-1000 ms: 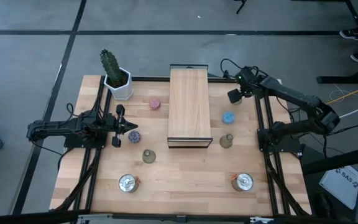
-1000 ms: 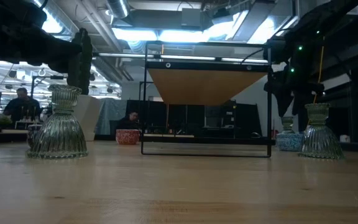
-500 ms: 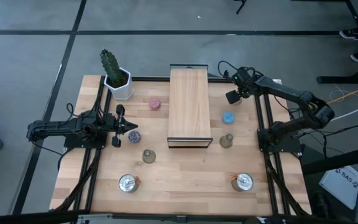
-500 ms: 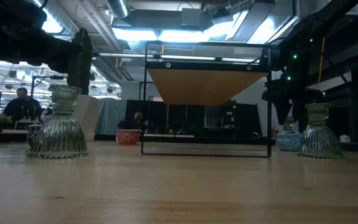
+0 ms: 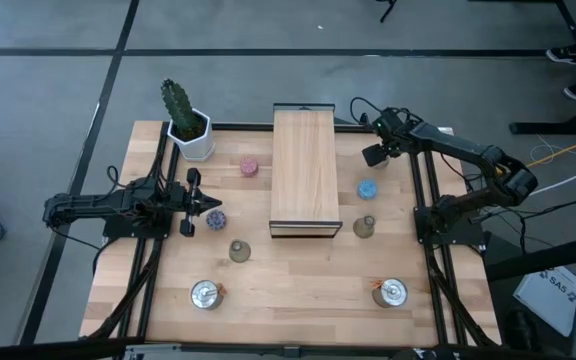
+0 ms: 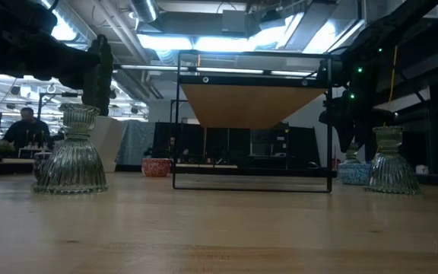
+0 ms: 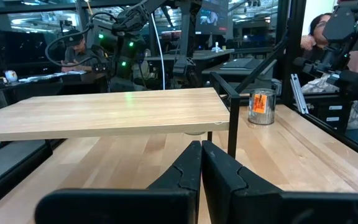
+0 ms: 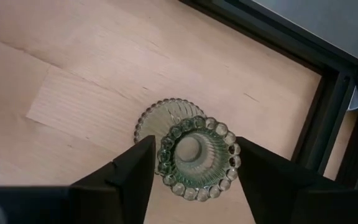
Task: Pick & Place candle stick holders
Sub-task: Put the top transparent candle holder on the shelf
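**Right gripper around a green holder**

Near the table's [image 5: 298,290] left edge, the left gripper [image 5: 214,204] rests squeezed shut, empty. At the far right corner, the right gripper [image 8: 191,163] has its fingers [image 8: 132,165] spread around a green candle holder [image 8: 197,155], not squeezing it.

A cactus in a white pot [image 5: 189,125] stands near the long wooden board [image 5: 305,170].
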### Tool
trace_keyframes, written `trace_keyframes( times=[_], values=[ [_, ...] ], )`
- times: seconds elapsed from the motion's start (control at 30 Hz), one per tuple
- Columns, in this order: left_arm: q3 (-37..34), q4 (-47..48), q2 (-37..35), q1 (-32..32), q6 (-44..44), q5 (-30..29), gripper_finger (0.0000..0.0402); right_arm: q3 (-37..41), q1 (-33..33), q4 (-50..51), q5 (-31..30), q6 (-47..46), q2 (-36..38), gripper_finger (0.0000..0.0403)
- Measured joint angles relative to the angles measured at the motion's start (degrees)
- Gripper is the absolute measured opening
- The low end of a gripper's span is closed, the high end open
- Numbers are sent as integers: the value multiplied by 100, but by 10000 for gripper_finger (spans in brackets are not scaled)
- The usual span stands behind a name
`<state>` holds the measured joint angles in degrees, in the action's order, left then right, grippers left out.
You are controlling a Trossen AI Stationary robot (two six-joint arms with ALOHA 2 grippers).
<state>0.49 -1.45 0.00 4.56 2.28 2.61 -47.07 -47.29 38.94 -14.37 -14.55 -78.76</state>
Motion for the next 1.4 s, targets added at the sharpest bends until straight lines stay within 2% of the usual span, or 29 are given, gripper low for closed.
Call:
trace_keyframes(
  times=[0.3,1.13,1.4],
  values=[
    [-1,0,-1,0,-1,0,6,0,0,2,0,0,0,193],
    [-2,0,-1,1,0,0,6,-6,9,103,0,0,2,191],
    [0,0,0,1,1,0,6,-586,13,835,24,30,2,190]
  ],
)
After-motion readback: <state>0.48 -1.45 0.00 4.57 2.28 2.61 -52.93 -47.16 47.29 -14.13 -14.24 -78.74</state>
